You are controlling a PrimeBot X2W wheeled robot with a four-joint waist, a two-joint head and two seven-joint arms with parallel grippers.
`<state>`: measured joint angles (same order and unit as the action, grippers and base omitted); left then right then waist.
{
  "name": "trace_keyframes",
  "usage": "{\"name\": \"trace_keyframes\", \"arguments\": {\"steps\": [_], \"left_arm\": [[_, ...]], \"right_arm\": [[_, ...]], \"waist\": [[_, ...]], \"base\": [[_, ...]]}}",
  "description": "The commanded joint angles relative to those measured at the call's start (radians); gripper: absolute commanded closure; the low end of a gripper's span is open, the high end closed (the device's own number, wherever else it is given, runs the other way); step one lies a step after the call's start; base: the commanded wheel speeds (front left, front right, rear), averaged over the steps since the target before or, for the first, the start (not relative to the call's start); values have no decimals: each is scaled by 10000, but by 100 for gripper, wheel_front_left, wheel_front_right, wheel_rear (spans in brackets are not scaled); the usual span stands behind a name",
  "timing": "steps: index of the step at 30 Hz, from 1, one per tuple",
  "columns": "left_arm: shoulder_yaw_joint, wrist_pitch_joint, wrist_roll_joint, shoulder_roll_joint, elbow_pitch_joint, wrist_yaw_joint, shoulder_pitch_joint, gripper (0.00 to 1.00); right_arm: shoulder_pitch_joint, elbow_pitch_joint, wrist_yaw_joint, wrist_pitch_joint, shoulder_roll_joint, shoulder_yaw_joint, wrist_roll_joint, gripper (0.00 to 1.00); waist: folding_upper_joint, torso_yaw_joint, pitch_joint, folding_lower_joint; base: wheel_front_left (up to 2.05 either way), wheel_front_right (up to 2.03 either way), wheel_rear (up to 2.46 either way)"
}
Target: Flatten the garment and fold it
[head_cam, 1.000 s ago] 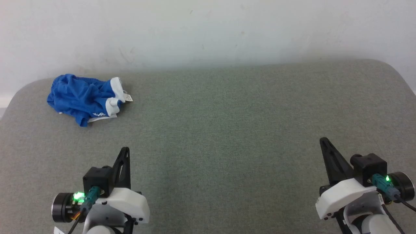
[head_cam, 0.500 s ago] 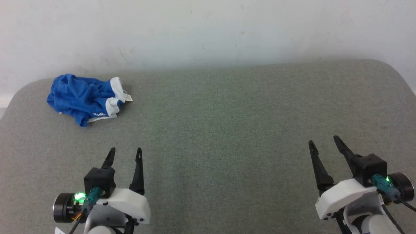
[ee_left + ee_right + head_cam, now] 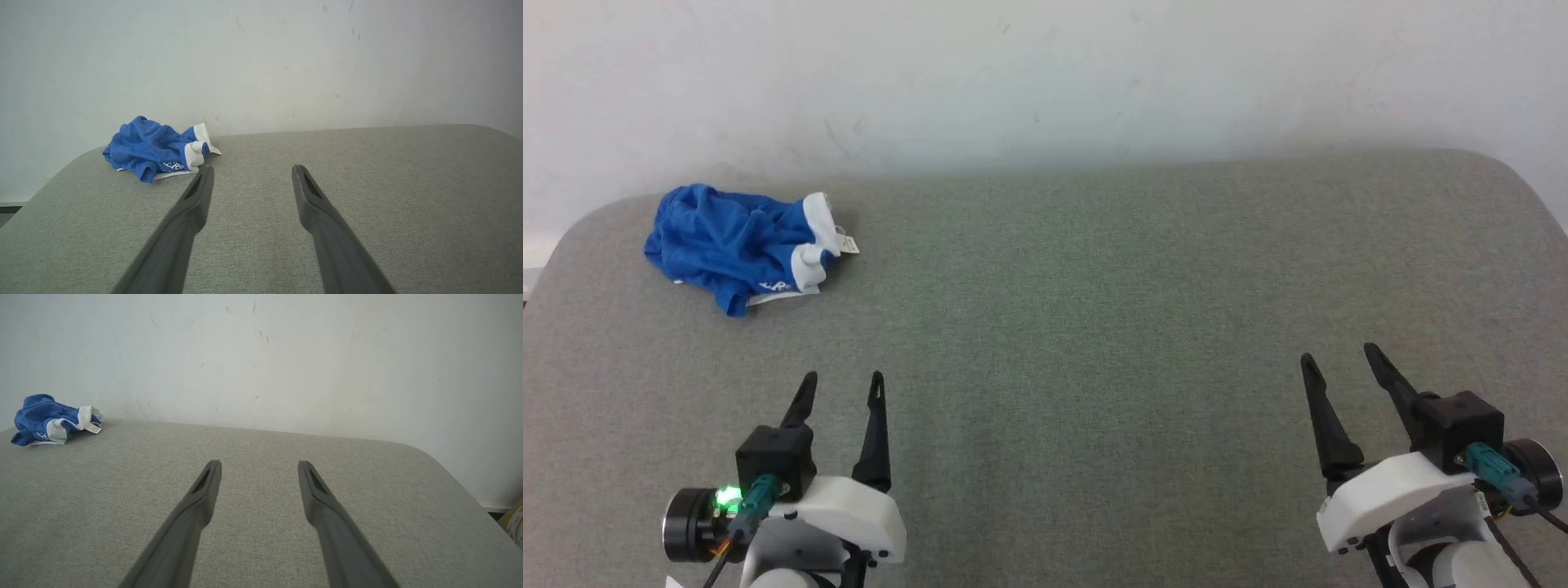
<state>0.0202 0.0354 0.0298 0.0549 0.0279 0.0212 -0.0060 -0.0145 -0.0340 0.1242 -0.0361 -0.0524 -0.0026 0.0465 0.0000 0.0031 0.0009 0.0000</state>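
Nothing of the task is looking done yet: the garment (image 3: 739,249) is lying crumpled at the far left corner of the grey surface (image 3: 1094,327), by the wall (image 3: 1045,82) (white waistband (image 3: 810,237) bunched, label (image 3: 848,245) poking out). The left gripper (image 3: 842,378) and right gripper (image 3: 1339,354) are hovering near the front edge, well apart from it, jaws standing apart, holding nothing. Reaching, flattening and folding are all remaining.
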Motion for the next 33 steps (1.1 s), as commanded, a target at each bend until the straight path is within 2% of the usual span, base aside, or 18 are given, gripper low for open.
{"name": "trace_keyframes", "arguments": {"steps": [1, 11, 33], "left_arm": [[31, 113, 80, -8, 78, 98, -96, 0], [86, 302, 188, -12, 175, 196, -139, 0], [199, 762, 469, -20, 374, 439, -156, 0]], "right_arm": [[143, -67, 12, -109, 6, -52, 128, 0], [176, -218, 16, -297, 7, -47, 285, 0], [206, -654, 28, -756, 11, -36, 659, 0]], "waist": [[0, 41, 2, 0], [0, 363, 16, 0], [0, 1626, 100, 0]], "base": [[0, 0, 0], [0, 0, 0], [0, 0, 0]]}}
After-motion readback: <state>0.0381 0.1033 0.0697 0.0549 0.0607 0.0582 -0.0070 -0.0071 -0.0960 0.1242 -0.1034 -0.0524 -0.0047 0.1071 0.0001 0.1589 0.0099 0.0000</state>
